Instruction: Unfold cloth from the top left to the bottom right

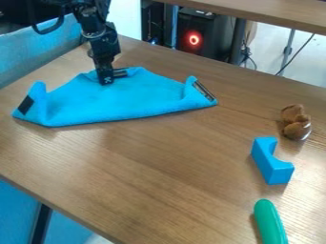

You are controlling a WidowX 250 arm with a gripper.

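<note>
The black gripper (107, 80) hangs down at the upper left, its tip at the back edge of the blue cloth, against or just over the fabric. The blue cloth (111, 102) lies on the wooden table, folded into a rough triangle with a long front edge running from lower left to right. Its left corner curls up beside a black patch, and its right corner stands up with a dark striped label. Whether the gripper holds any fabric cannot be made out.
On the table's right side are a brown lumpy object (296, 123), a blue arch-shaped block (271, 161) and a green rounded object (270, 221) near the front. The wooden table's (159, 190) front edge slants down from the left. Another wooden surface (274, 12) stands behind.
</note>
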